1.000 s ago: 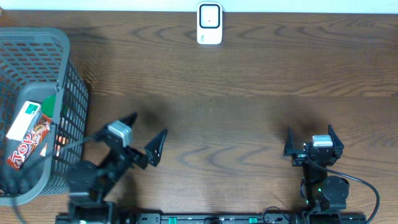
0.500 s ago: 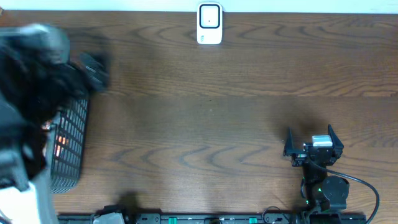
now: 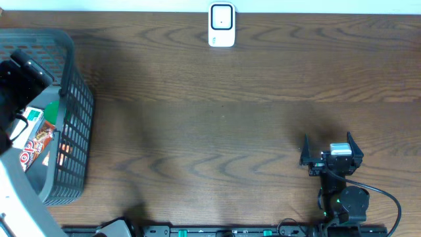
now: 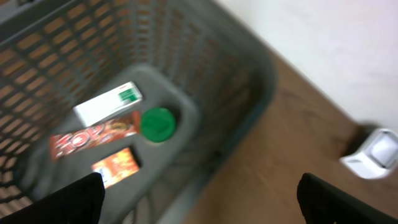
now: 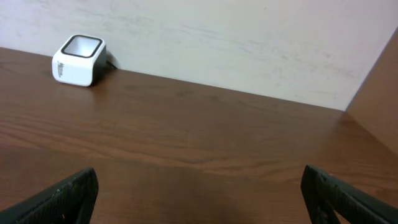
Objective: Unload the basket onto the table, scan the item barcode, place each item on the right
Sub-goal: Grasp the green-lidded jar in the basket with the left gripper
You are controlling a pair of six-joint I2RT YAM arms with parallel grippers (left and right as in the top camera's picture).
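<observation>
A: Left tool?
B: Jaws spread wide, nothing between them. It hangs above the basket, at the left edge of the overhead frame.
A: Basket contents?
B: One white box. One red bar just beside it. One green round lid next to both. One orange packet below the bar. All lie on the basket floor.
A: Right tool?
B: Jaws wide, empty. Lower right of the overhead frame, over the counter.
A: Scanner?
B: White, upper centre of the overhead frame, at the counter's far edge. Well apart from both tools.
</observation>
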